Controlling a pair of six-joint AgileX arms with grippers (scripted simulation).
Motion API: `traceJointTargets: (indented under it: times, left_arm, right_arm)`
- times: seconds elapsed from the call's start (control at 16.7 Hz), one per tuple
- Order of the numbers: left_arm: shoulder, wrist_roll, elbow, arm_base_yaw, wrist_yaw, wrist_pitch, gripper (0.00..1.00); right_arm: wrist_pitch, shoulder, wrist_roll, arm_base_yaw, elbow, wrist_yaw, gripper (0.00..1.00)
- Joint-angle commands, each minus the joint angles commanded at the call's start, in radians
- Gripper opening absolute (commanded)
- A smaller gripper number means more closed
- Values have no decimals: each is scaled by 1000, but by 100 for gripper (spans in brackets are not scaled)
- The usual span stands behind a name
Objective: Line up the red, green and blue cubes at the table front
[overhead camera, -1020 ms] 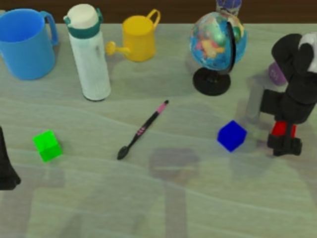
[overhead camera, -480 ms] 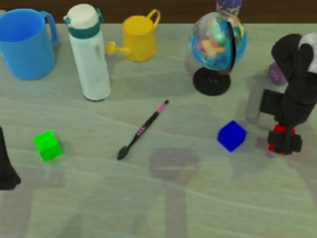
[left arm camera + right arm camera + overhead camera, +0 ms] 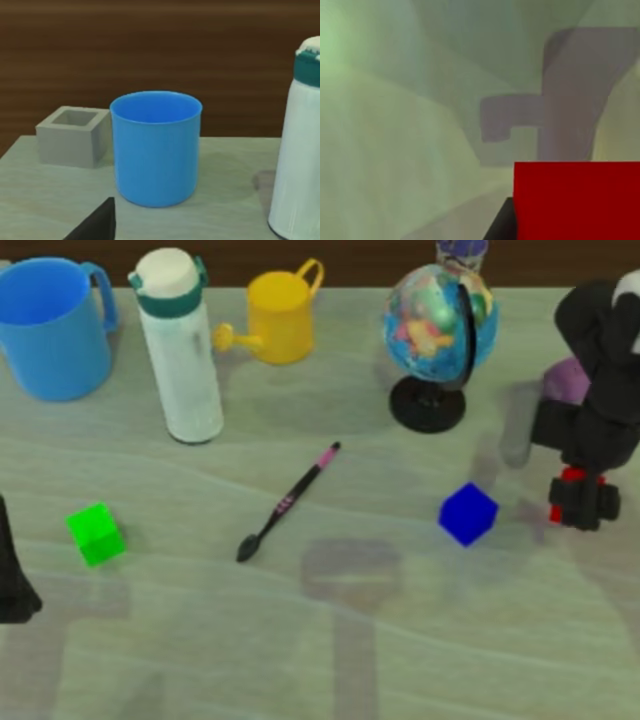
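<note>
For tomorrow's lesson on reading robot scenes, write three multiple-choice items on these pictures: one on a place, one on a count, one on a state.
1. Where does the small matte green cube lie on the pale grey-green wooden table?
A. top view's left side
B. beside the globe
C. inside the mug

2. How many small cubes rest on the tabletop, free of any gripper?
A. one
B. two
C. three

3. What is the state of the small matte red cube?
A. lying beside the black brush
B. stacked on the blue cube
C. held in the right gripper

Answers:
1 A, it sits near the left edge.
2 B, only green and the small deep blue cube lie free.
3 C, red shows between the gripper's black fingers, off the table.
</note>
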State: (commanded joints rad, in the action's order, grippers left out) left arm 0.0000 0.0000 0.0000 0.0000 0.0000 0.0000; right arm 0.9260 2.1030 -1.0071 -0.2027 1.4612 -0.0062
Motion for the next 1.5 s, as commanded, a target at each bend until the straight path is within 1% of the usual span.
traceJointTargets:
  times: [0.12,0.24,0.54,0.66,0.78,0.9,1.32,1.38,1.5]
  left_arm:
    - [0,0,0,0,0,0,100]
    - [0,0,0,0,0,0,100]
    - [0,0,0,0,0,0,100]
    - [0,0,0,0,0,0,100]
    - [0,0,0,0,0,0,100]
    - [0,0,0,0,0,0,100]
    - [0,0,0,0,0,0,100]
    - [0,0,0,0,0,0,100]
    - [0,0,0,0,0,0,100]
  right_arm:
    - [79,-31,-3,-5,40,0,0]
    - [119,-55,-2,-6,65,-1,0]
    - [122,-53,2,-5,68,-1,0]
    - [136,-35,20,-39,98,0,0]
    - [163,-3,60,-114,156,1,0]
    - [199,40,118,-218,234,2,0]
    - [342,201,360,-659,538,5,0]
    - [357,216,389,-708,571,6,0]
    - [377,237,433,-773,618,7,0]
